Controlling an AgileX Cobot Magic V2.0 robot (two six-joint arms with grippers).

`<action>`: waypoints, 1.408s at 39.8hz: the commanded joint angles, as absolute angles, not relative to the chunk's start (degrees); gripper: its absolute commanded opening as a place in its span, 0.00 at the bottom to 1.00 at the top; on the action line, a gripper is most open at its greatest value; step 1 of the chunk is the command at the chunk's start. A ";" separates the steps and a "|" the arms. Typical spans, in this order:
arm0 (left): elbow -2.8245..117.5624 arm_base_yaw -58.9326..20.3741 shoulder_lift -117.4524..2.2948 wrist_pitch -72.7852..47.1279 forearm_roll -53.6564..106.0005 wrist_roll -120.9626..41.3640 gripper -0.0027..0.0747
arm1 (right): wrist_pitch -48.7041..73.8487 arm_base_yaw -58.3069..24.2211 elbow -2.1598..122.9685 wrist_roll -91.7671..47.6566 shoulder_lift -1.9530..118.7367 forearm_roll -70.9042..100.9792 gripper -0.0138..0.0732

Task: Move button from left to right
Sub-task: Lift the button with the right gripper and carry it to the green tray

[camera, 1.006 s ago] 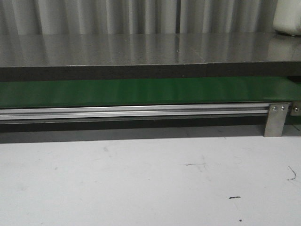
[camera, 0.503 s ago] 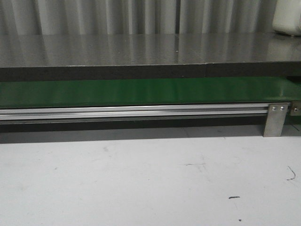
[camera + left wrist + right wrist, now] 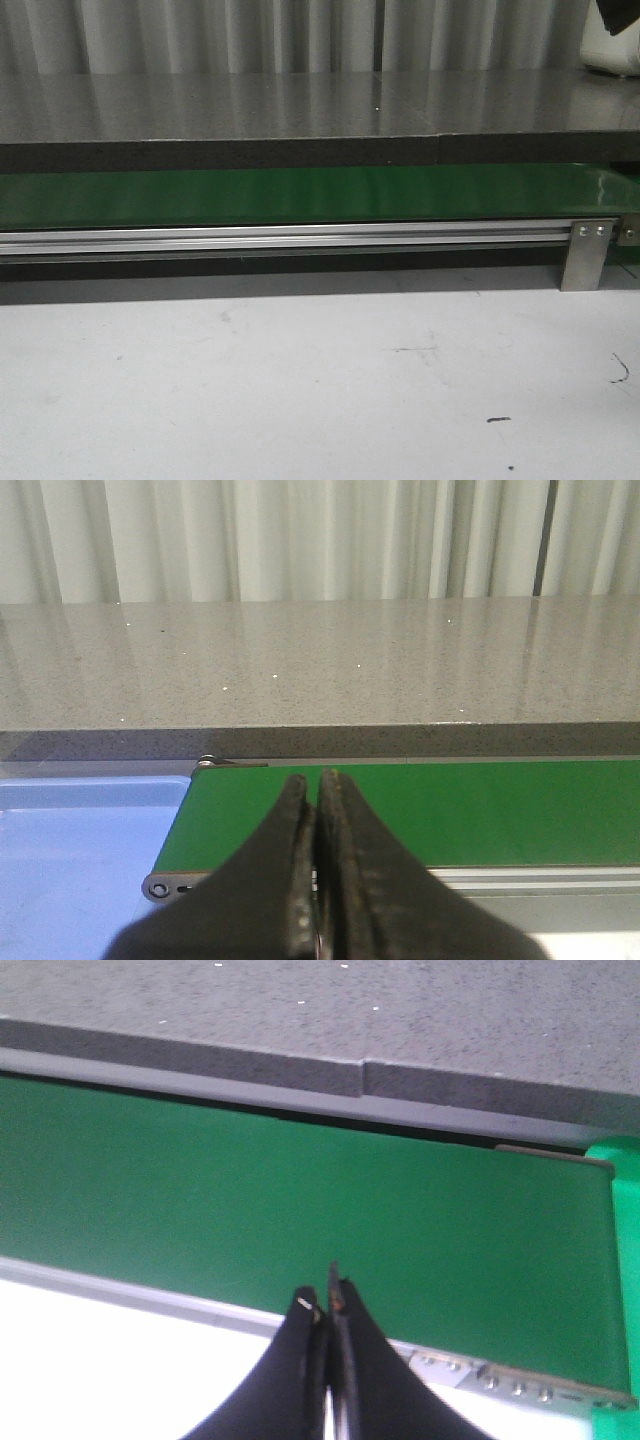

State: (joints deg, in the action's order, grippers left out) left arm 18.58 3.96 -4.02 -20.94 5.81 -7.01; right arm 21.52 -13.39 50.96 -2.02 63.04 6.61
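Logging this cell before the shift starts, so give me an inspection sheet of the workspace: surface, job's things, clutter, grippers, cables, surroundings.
Surface: white tabletop with scuffs and small dark marks; green belt in an aluminium rail runs across behind it.
Job's things: button, nothing seen in any view.
Clutter: nothing seen on the belt; blue tray sits off the belt's end in the left wrist view.
Grippers: left gripper shut, empty; right gripper shut, empty; both over the belt's near edge.
Cables: nothing seen.
Surroundings: grey speckled counter behind the belt, pale curtain beyond, a white object at far right.
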 commanded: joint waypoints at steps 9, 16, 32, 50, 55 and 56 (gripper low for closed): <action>19.97 3.81 -4.65 -16.18 6.40 -6.98 0.01 | 5.32 -14.09 29.89 -2.97 41.52 5.53 0.08; 19.97 3.81 -4.65 -16.18 6.40 -6.98 0.01 | 0.49 -14.09 21.55 -2.97 29.90 5.53 0.08; 19.97 3.81 -4.65 -16.18 6.40 -6.98 0.01 | -0.64 -14.09 20.13 -2.97 23.46 5.53 0.08; 19.97 3.81 -4.65 -16.18 6.40 -6.98 0.01 | -0.64 -14.09 20.13 -2.97 23.46 5.53 0.08; 19.97 3.81 -4.65 -16.18 6.40 -6.98 0.01 | -0.64 -14.09 20.13 -2.97 23.46 5.53 0.08; 19.97 3.81 -4.65 -16.18 6.40 -6.98 0.01 | -0.64 -14.09 20.13 -2.97 23.46 5.53 0.08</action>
